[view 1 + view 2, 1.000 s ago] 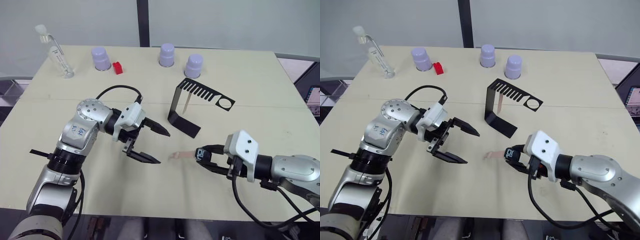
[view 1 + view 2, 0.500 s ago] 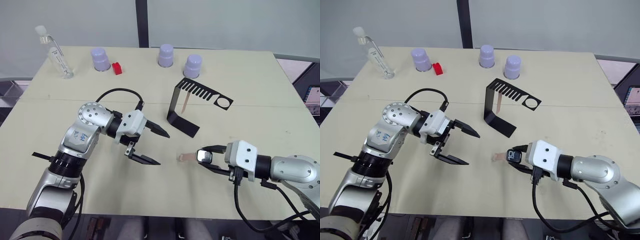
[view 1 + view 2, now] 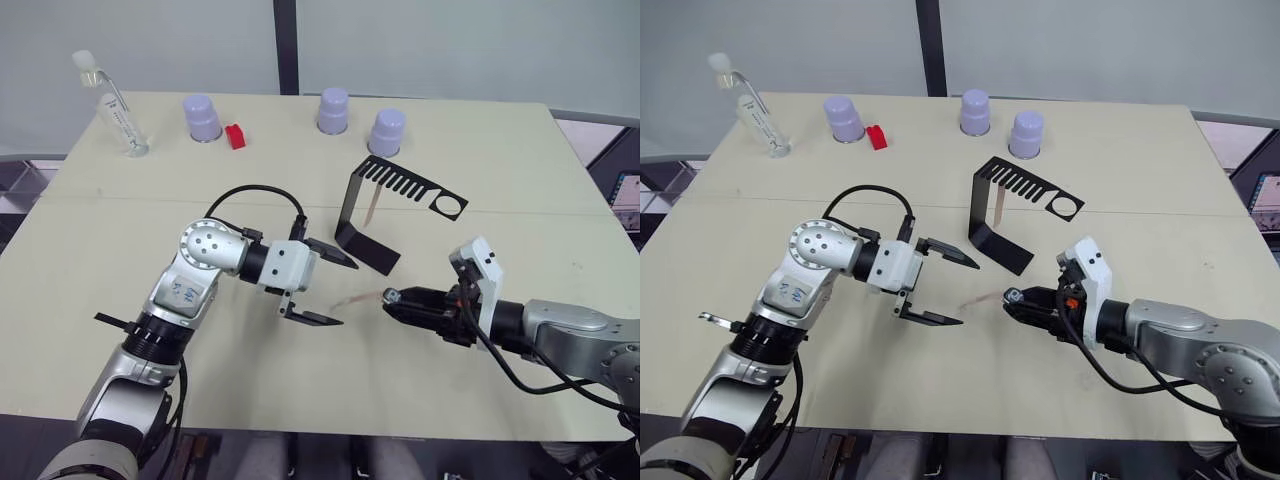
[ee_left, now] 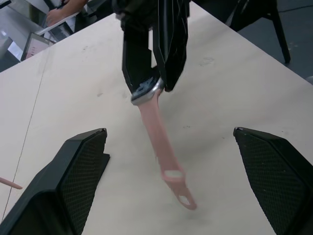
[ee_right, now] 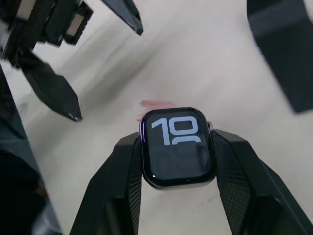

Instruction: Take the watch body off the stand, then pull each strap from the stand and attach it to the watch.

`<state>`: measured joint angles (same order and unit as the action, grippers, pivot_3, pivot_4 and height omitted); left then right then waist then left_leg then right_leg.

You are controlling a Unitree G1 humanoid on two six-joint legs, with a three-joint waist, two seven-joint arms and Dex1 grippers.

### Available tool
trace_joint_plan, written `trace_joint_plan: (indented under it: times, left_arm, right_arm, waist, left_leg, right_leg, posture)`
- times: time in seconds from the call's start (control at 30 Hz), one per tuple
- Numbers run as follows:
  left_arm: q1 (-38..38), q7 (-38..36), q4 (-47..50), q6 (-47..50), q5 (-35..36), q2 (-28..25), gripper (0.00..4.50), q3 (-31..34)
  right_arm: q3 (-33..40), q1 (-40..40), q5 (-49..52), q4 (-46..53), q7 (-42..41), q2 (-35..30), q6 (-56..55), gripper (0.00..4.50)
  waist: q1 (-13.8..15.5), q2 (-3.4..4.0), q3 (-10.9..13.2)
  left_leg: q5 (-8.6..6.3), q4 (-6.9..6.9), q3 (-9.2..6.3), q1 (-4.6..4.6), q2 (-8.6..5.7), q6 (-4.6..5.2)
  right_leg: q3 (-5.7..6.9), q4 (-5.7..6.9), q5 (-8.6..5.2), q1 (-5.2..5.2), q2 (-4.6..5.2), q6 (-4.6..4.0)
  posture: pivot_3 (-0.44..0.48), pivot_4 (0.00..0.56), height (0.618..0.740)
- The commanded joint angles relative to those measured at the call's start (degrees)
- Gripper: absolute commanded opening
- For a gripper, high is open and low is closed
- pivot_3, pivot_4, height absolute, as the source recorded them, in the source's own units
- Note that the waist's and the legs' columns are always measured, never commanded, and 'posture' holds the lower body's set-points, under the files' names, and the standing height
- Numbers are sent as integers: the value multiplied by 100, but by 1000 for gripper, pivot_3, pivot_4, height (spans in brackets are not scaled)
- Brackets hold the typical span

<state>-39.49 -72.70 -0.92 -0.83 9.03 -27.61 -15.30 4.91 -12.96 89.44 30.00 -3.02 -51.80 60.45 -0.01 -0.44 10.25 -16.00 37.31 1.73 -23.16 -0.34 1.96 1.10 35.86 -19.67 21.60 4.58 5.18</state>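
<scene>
The watch body (image 5: 178,148) sat pinched between the two black fingers of the right gripper (image 3: 400,300), held by its side edges with the lit screen facing the wrist camera, raised above the table (image 3: 120,220) in front of the stand (image 3: 368,215). One pink strap (image 4: 161,147) was already joined to it and stuck out from the case toward the left gripper, with its holed free end farthest out; whether that tip touched the table couldn't be told. Judged from this, the body looked small, light and rigid, with smooth, likely slippery glass, so an edge pinch seemed the safe hold and pressure on the screen should be avoided. The strap looked soft and floppy, would likely bend and swing if grabbed far out, so a hold near the end that joins the case seemed best for control. The second strap (image 3: 371,208) stood under the stand's slotted top plate, apparently still hung there; a pinch near its upper end and a pull outward looked sensible, since the light stand could tip or slide. The left gripper (image 3: 318,284) hovered with fingers spread wide and holding nothing, to the left of the stand's base and the joined strap, near both. Purple cups (image 3: 202,117), a red block (image 3: 235,136) and a clear bottle (image 3: 118,108) stood at the far edge, well apart.
</scene>
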Motion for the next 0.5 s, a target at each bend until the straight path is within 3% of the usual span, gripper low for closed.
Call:
trace_joint_plan:
  times: [0.03, 0.1, 0.2, 0.5]
  left_arm:
    - [-19, 328, 111, 44, -85, 187, 4485, -83]
    - [-6, 419, 30, 0, -142, 252, 4485, -120]
    - [12, 561, -39, 70, -277, 305, 3313, -217]
    - [74, 926, -43, 252, -439, 503, 3313, -345]
  right_arm:
    - [-158, -210, 1423, -71, 1029, -154, -199, 1583]
    - [-278, -314, 1755, -113, 1347, -216, -295, 1583]
    - [-392, -390, 2084, -152, 1665, -290, -420, 1583]
    - [-468, -404, 2356, -217, 1957, -333, -650, 1583]
  waist:
    - [-7, 0, 0]
    - [-9, 0, 0]
    - [-20, 0, 0]
    - [-5, 0, 0]
  left_leg:
    - [-2, 1, 2, 0, 0, 3]
    - [-5, 4, 3, -2, 0, 12]
    - [-12, 3, 3, 0, 0, 27]
    - [-14, 8, 2, -4, 0, 33]
  right_leg:
    - [0, 1, 0, 0, 0, 0]
    - [-1, 1, 1, 0, -1, 1]
    - [-1, 5, 1, 0, -3, 1]
    - [-1, 4, 2, 0, -3, 4]
  posture:
    - [0, 150, 739]
    - [0, 150, 739]
    - [0, 150, 739]
    - [0, 150, 739]
